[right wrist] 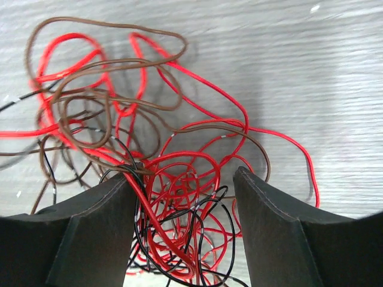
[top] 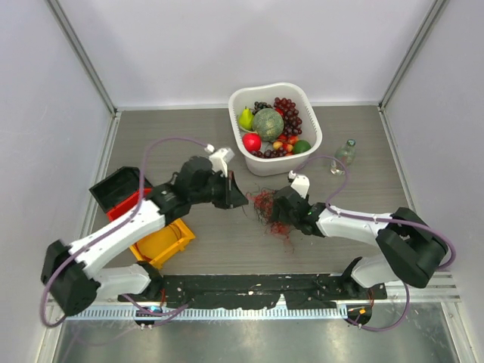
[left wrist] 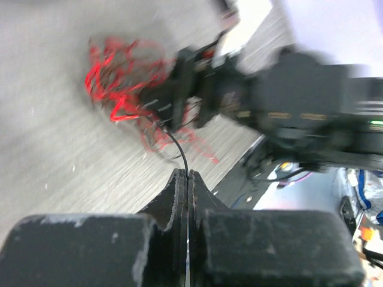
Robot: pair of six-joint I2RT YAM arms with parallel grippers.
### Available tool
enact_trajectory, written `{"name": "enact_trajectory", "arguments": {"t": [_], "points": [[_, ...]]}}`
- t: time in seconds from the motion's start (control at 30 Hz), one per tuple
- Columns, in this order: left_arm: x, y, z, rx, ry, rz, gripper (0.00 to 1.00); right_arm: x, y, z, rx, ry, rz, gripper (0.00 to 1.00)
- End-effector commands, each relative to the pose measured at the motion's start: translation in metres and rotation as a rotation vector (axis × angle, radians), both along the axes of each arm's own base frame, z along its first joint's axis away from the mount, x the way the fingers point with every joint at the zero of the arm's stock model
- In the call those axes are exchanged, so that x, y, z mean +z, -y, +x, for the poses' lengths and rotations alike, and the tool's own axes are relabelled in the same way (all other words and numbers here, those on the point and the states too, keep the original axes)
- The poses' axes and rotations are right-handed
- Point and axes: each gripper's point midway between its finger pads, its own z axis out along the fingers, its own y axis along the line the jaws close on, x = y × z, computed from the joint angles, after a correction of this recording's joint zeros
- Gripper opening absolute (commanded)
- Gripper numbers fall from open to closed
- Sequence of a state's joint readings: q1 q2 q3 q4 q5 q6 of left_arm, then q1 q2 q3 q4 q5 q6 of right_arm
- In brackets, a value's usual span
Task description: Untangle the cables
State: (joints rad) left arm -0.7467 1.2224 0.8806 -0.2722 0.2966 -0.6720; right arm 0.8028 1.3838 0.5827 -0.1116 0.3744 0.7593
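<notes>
We see the thin red, brown and black wire cables [top: 269, 213] lying as one loose, tangled heap on the grey wood-grain desk [top: 227, 249], their loops overlapping and densest at the middle. One black strand [left wrist: 182, 155] arcs out, pinched in the left tool [left wrist: 188, 178].

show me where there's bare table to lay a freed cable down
Bare table lies on the near side of the cables, between the yellow bin and the right arm. The back left corner, left of the basket, is free too. Crowded: the gap between cables and basket, and the left edge by the black bin.
</notes>
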Motion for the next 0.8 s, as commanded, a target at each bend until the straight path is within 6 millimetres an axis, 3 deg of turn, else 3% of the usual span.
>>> {"name": "enact_trajectory", "arguments": {"t": [0.0,0.1,0.13,0.23,0.4,0.63,0.7,0.77], "points": [[0.143,-0.015,0.002,-0.018,0.396,-0.162,0.0,-0.016,0.058,0.011,-0.175,-0.01,-0.194,0.67],[0.222,-0.038,-0.002,0.033,0.61,-0.213,0.0,-0.027,0.082,0.011,-0.256,-0.048,-0.188,0.67],[0.255,-0.048,-0.004,0.06,0.678,-0.235,0.0,-0.025,0.082,0.015,-0.265,-0.037,-0.157,0.68],[0.315,-0.07,-0.015,0.097,0.802,-0.26,0.0,-0.026,0.092,0.014,-0.299,-0.051,-0.11,0.68],[0.39,-0.093,-0.031,0.133,0.936,-0.317,0.0,-0.023,0.107,0.016,-0.353,-0.05,-0.005,0.68],[0.445,-0.128,-0.033,0.269,1.039,-0.304,0.0,-0.02,0.117,0.016,-0.399,-0.046,0.069,0.69],[0.444,-0.128,-0.031,0.286,1.029,-0.316,0.0,-0.019,0.115,0.017,-0.383,-0.037,0.086,0.69],[0.425,-0.117,-0.022,0.274,0.978,-0.304,0.0,-0.018,0.112,0.017,-0.365,-0.033,0.101,0.69]]}}
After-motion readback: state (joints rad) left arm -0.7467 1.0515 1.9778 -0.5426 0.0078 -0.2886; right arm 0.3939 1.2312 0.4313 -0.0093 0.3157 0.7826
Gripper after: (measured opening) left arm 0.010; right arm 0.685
